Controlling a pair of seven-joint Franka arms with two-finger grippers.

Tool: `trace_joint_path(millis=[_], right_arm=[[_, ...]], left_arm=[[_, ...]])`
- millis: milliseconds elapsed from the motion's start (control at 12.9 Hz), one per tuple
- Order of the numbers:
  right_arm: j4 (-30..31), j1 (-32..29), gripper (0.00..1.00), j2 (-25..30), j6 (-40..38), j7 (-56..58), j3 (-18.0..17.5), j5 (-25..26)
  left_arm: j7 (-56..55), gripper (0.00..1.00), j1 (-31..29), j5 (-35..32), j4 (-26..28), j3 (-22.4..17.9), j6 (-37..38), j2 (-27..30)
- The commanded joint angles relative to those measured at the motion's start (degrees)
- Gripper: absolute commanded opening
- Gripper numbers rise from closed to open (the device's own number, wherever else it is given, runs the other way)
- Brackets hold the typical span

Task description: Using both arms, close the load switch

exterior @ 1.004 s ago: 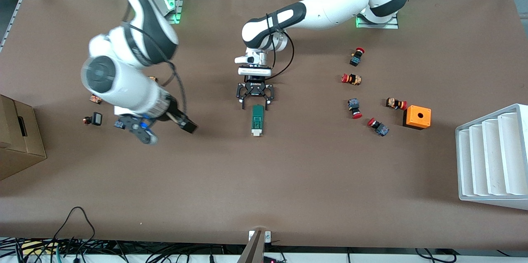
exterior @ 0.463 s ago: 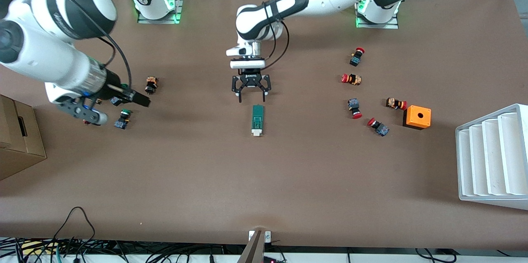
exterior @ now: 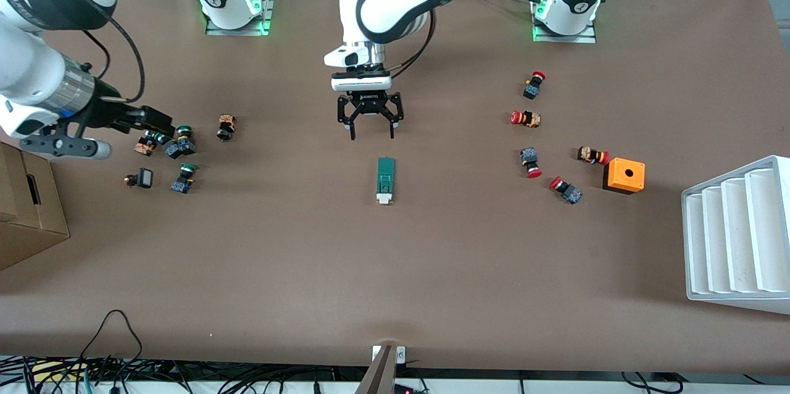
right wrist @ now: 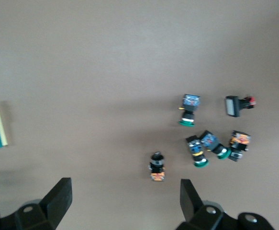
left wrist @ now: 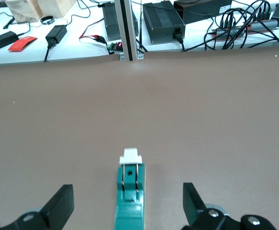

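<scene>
One load switch [exterior: 386, 180] lies near the middle of the table [exterior: 395, 270]. Its long axis runs from the robots' bases toward the front camera, the green body toward the bases and the white sliding piece [left wrist: 130, 155] at the end nearer the camera.

Two arms are in view. The left gripper [exterior: 370, 129] hangs over bare table just on the base side of the switch, fingers spread wide and holding nothing. White lettering on its black body is too small to read with certainty. The right gripper [exterior: 117, 129] is over the cluster of small parts at the right arm's end of the table, fingers wide apart and empty. The right arm's black band carries white lettering, cut off at the picture edge.

Five red-capped buttons [exterior: 526, 118] lie scattered toward the left arm's end, beside one orange box [exterior: 624, 175] with a round hole. About six small parts lie at the right arm's end, at least three of them green-capped buttons [exterior: 183, 178].

One white stepped tray [exterior: 737, 236] and one cardboard box [exterior: 28, 215] stand at the two ends of the table.
</scene>
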State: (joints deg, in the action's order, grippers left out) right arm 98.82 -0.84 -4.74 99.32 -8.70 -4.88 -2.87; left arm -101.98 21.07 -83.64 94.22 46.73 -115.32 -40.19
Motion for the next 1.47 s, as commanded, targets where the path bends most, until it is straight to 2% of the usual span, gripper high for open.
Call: trace_joint_path(millis=[0,232,463,695,1004,1159,1236,1390], right_arm=[[0.0,-0.6,1.0,1.1,-1.8,3.0,0.2,1.9],[-1.3,-0.6,1.0,0.6,-1.1,3.2,0.1,3.3],[-1.9,-0.5,1.0,0.0,-1.1,3.2,0.1,4.8],[-2.1,-0.4,1.0,0.1,-1.8,2.2,-0.1,5.6],[-5.0,-0.4,1.0,-0.5,-2.6,3.4,-0.1,5.5],[-5.2,-0.4,1.0,-0.8,-2.6,3.7,-0.1,5.5],[-5.2,-0.2,1.0,-2.0,-2.5,3.9,-0.4,5.8],[-5.6,-0.1,1.0,-2.6,-2.3,3.8,-0.6,5.9]], left_arm=[[11.5,1.0,-0.7,13.9,-0.2,-4.8,-5.2,9.0],[26.1,1.0,-0.8,31.0,-4.5,-9.1,-5.4,13.4],[41.6,1.0,-0.7,48.2,-8.4,-16.2,-5.2,17.2],[53.2,1.0,-0.5,65.0,-8.6,-25.1,-4.5,21.5],[62.8,1.0,-1.3,83.6,-8.2,-35.5,4.2,26.3],[67.7,1.0,-3.1,87.6,-8.3,-38.4,11.4,28.0],[70.0,1.0,-3.0,89.3,-7.9,-41.6,13.6,29.3],[73.0,1.0,-3.1,90.3,-7.6,-44.8,17.8,31.4]])
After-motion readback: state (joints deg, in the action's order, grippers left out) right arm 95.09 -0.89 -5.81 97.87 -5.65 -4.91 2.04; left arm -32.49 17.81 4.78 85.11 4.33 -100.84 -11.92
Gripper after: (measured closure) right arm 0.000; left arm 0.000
